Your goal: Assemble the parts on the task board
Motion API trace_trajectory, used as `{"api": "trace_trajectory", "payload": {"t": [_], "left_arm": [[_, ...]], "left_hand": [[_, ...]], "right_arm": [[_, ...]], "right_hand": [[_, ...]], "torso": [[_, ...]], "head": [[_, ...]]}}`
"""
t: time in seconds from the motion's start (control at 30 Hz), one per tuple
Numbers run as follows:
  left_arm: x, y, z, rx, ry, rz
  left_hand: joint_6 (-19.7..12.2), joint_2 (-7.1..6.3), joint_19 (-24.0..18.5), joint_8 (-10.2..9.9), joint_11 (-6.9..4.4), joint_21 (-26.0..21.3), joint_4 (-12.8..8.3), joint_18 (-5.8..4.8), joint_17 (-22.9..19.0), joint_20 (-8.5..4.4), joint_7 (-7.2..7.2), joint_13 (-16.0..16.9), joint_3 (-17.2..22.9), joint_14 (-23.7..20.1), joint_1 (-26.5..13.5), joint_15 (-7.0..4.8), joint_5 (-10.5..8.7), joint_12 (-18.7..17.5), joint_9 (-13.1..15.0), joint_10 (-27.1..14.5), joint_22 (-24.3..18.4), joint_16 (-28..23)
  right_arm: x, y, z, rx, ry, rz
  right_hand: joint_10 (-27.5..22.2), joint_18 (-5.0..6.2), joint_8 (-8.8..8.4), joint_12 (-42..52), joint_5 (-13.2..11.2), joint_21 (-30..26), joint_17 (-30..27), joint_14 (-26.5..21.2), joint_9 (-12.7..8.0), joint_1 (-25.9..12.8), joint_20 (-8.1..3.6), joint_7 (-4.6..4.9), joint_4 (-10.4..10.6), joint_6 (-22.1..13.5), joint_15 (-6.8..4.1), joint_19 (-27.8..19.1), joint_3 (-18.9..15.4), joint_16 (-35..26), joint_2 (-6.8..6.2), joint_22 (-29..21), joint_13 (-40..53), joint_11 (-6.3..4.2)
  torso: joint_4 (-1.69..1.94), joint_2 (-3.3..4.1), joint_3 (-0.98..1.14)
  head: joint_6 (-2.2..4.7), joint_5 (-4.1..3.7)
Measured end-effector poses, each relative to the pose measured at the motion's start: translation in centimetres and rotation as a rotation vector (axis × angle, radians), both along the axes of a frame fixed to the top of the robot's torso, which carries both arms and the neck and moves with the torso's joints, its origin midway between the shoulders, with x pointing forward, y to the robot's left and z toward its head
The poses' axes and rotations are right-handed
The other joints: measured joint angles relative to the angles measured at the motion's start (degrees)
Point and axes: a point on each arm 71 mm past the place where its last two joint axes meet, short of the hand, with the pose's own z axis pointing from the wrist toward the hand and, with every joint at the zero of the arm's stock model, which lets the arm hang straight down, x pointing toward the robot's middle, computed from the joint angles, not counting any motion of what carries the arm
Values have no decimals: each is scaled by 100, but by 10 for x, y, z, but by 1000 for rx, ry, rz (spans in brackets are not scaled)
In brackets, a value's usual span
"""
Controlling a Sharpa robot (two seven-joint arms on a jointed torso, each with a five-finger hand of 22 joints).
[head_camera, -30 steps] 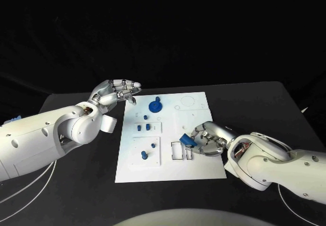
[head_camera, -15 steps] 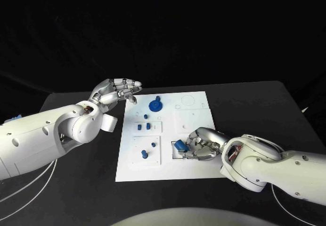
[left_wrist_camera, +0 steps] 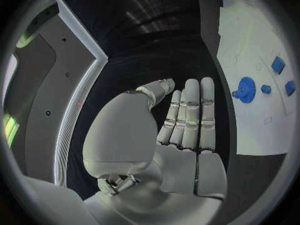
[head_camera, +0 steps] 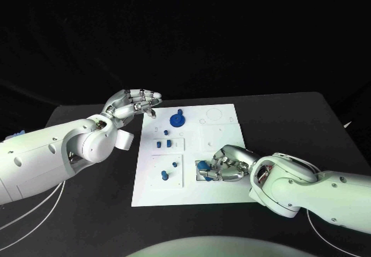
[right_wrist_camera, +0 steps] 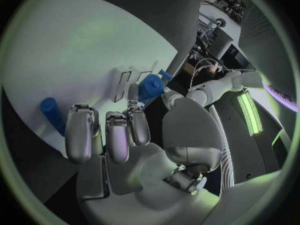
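Black table (head_camera: 294,123) under white task board (head_camera: 224,140) — right robot hand (head_camera: 222,164) clamped on blue part (head_camera: 203,166), left robot hand (head_camera: 133,103) empty, fingers apart

The left hand (left_wrist_camera: 181,130) is held flat above the black table (left_wrist_camera: 169,55), fingers (left_wrist_camera: 190,110) straight and close together, holding nothing. Beside it lies the white board (left_wrist_camera: 250,50). On the board sit a round blue part (left_wrist_camera: 246,90) with a knob and three small blue parts (left_wrist_camera: 278,65) near it.
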Motion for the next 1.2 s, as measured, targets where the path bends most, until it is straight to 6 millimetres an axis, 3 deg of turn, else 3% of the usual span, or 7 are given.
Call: {"api": "trace_trajectory", "payload": {"t": [0.13,0.4,0.53,0.63,0.77,1.1,1.2], "left_arm": [[0,0,0,0,0,0],[0,0,0,0,1,-1],[0,0,0,0,1,-1],[0,0,0,0,2,-2],[0,1,0,1,2,-2],[0,1,0,1,4,-2],[0,1,0,1,4,-3]], "left_hand": [[0,0,0,0,0,0,0,0,0,0,0,0,0,0,0,0,0,0,0,0,-4,0],[0,0,0,0,-21,0,0,0,0,0,0,0,0,0,0,0,0,0,0,-20,-4,0],[0,0,0,0,-21,0,0,0,0,0,0,0,0,0,0,0,0,0,0,-20,-4,0],[0,0,0,0,-21,0,0,0,0,0,0,0,0,0,0,0,0,0,0,-20,-4,0],[0,0,0,0,-21,0,0,0,1,0,0,0,0,0,0,0,0,0,0,-20,-4,0],[1,0,0,0,-21,0,-11,0,1,0,0,0,10,0,0,0,0,24,0,-20,-4,0],[1,0,0,0,-21,0,-17,0,1,0,-1,0,17,0,0,0,0,28,0,-20,-4,0]], "right_arm": [[1,0,0,-7,-5,0],[1,1,0,-18,-21,9],[0,2,1,-23,-32,17],[-1,2,2,-25,-39,23],[-3,1,3,-25,-49,31],[-4,2,5,-31,-74,53],[-4,3,5,-36,-82,58]], "right_hand": [[0,-1,-4,-44,-250,-48,0,0,9,-154,0,23,3,-57,0,0,-338,0,5,0,0,0],[0,0,-4,-51,-267,-67,0,0,43,-324,0,37,5,-77,0,0,-1058,0,75,-1,-1,0],[0,0,-4,-51,-267,-67,0,0,58,-244,1,37,-2,-77,1,0,-1316,0,228,-1,-1,1],[0,0,-4,-51,-61,-32,0,0,65,140,1,37,-11,-77,1,0,-1405,0,475,-1,-1,1],[0,0,-4,-9,228,-22,0,-2,65,618,1,37,-35,-77,-1,0,-1441,23,523,-2,-1,1],[12,-1,-36,40,-61,-22,0,1,-2,1745,-40,3,-189,-83,-40,0,-1188,23,551,-2,1,-11],[21,-1,-37,39,-111,-22,0,1,-14,1845,-40,-3,-197,-77,-40,-1,-1094,23,582,-3,3,-20]], "torso": [[1,0,3],[-1,-1,3],[-3,-2,3],[-3,-4,3],[-3,-4,5],[-5,-4,5],[-2,-4,4]], "head": [[-10,13],[-3,30],[-2,31],[2,31],[6,31],[5,27],[1,21]]}}
